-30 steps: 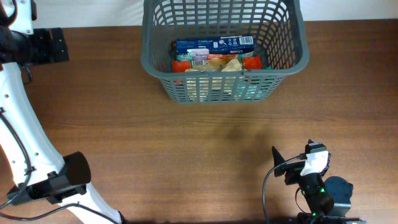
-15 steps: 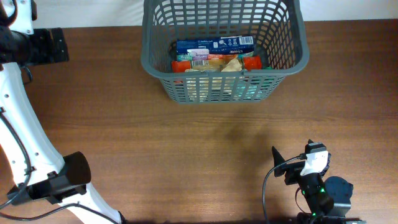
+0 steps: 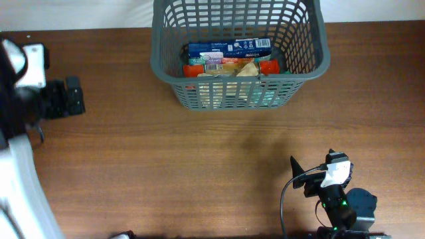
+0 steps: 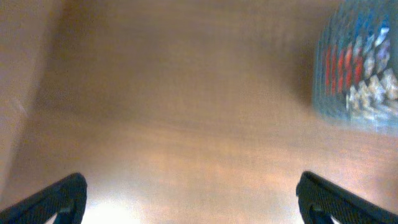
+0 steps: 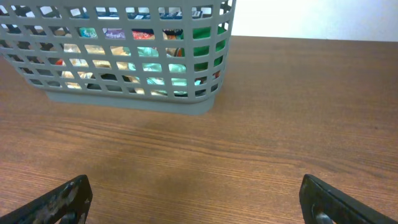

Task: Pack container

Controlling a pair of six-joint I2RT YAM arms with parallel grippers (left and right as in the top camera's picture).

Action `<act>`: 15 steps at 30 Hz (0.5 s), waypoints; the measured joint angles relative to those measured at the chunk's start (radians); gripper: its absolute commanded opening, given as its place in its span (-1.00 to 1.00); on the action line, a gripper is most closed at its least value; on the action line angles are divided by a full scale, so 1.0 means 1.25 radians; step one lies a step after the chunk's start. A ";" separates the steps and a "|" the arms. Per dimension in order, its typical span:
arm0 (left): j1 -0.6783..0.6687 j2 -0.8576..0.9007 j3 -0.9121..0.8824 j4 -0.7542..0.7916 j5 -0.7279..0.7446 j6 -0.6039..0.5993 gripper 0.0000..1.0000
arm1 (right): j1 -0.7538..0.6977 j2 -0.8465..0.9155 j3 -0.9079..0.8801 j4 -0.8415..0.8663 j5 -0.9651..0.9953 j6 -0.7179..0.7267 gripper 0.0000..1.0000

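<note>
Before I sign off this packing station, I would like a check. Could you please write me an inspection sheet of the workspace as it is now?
Surface: brown wooden table, no spills or marks seen.
Job's things: grey mesh container upright at the far edge; a blue box and red packets lie inside, along with other items too hidden to name.
Clutter: nothing seen.
Grippers: left pincer open and empty, over the table left of the container; right pincer open and empty, facing the container from the near side.
Cables: black cable looping beside the right arm.
Surroundings: white wall behind the table.
</note>
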 measured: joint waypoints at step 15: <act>-0.179 -0.745 -1.042 0.789 0.003 0.000 0.98 | 0.002 -0.002 -0.002 0.002 0.000 -0.001 0.98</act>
